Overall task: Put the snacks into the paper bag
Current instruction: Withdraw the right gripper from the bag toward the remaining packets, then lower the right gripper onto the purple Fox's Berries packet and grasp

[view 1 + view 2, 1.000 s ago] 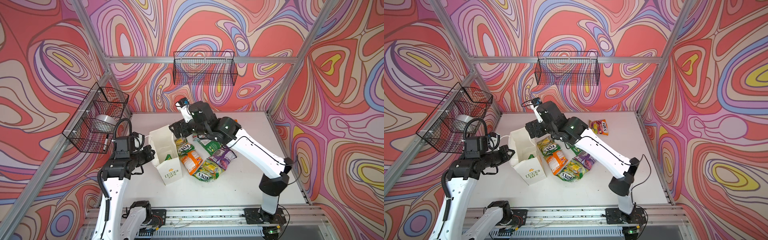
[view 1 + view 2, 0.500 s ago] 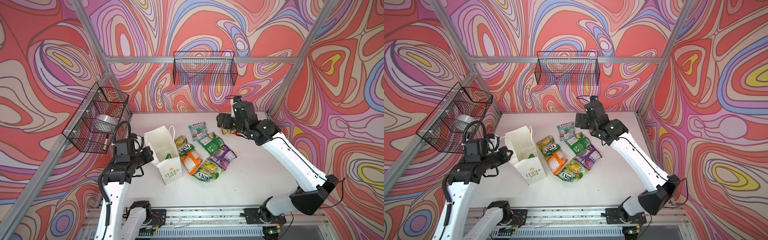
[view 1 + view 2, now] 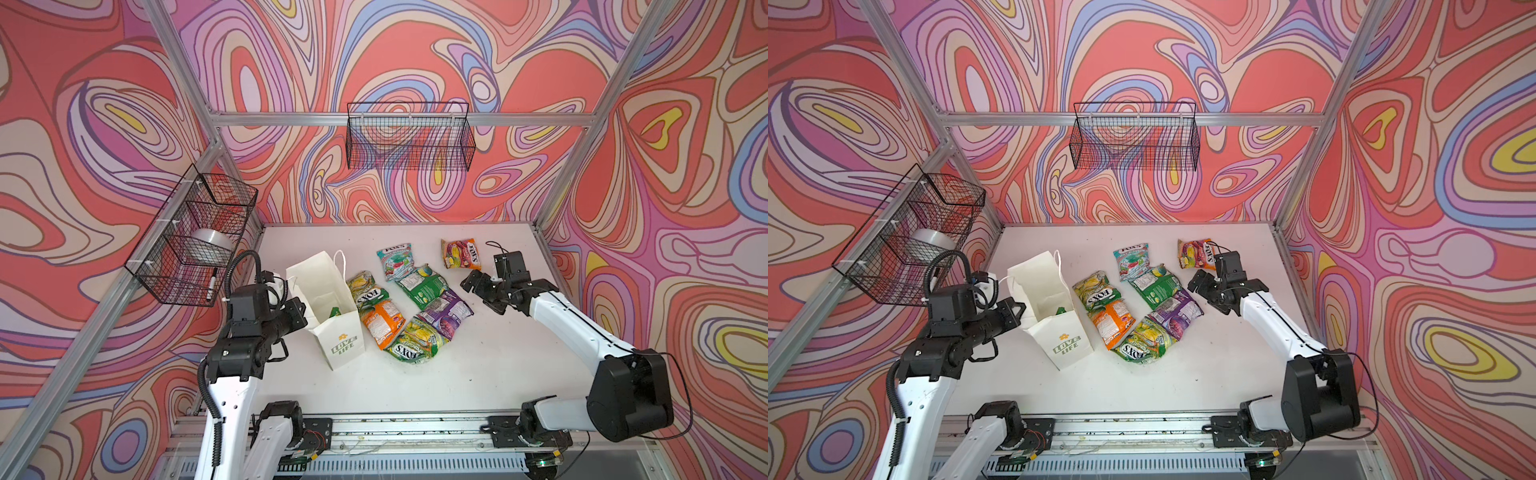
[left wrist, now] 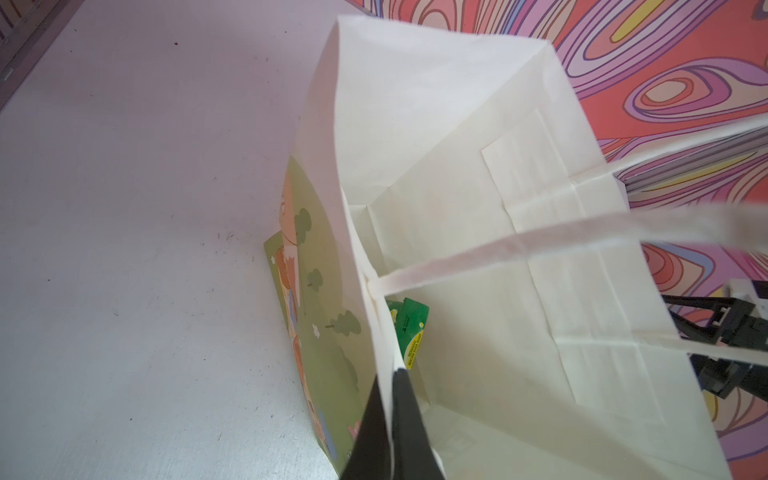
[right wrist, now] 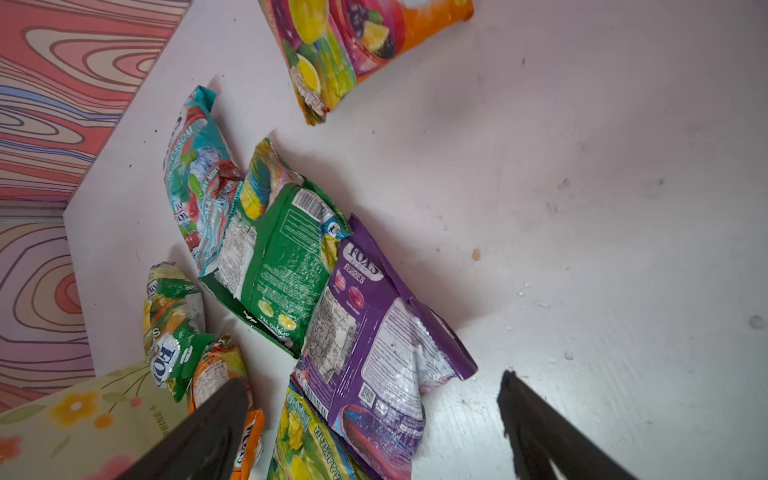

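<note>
Two hands visible. Left hand (image 3: 296,316) is clamped on the bag (image 3: 341,332) rim, one finger (image 4: 405,419) inside the wall, one outside. Bag stands upright on the counter (image 3: 436,374), mouth open, one green packet (image 4: 409,328) inside. Seven packets (image 3: 380,322) lie right of it: six bunched and touching, the orange-fruit packet (image 3: 459,253) apart toward the back. Right hand (image 3: 483,293) hovers just right of the purple packet (image 3: 446,311), jaws wide apart, empty.
</note>
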Available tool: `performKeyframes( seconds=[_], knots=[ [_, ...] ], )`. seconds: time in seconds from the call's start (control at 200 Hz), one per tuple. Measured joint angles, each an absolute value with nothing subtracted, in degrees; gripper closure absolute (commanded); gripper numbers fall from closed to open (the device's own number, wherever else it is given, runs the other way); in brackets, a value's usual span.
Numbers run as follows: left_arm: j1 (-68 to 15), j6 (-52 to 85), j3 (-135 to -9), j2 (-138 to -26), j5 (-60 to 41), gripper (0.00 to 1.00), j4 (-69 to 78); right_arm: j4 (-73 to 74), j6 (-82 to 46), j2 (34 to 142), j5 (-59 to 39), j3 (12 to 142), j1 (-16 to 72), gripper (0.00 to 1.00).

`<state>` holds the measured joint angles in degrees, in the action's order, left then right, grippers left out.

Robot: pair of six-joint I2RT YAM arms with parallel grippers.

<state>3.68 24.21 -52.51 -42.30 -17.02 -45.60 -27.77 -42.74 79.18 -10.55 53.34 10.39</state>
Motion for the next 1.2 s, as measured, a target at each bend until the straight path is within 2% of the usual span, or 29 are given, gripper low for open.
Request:
performKeyframes(
  seconds=[0.391,0.716,0.967,1.202],
  knots=[
    [3.68,24.21,-51.94,-41.54,-17.54,1.0,-45.5,-14.2,-48.73,85.38,-17.82,44.82,9.47,0.03],
    [3.68,24.21,-51.64,-41.74,-17.78,1.0,-44.88,-9.67,-50.26,88.27,-19.46,43.13,9.43,0.05],
    [3.68,24.21,-51.62,-41.76,-18.0,1.0,-44.77,-6.61,-50.48,90.56,-21.08,43.09,9.43,0.19],
    [3.68,24.21,-51.59,-41.76,-18.17,1.0,-44.73,-5.74,-50.59,90.83,-21.76,43.03,9.43,0.5]
  ],
)
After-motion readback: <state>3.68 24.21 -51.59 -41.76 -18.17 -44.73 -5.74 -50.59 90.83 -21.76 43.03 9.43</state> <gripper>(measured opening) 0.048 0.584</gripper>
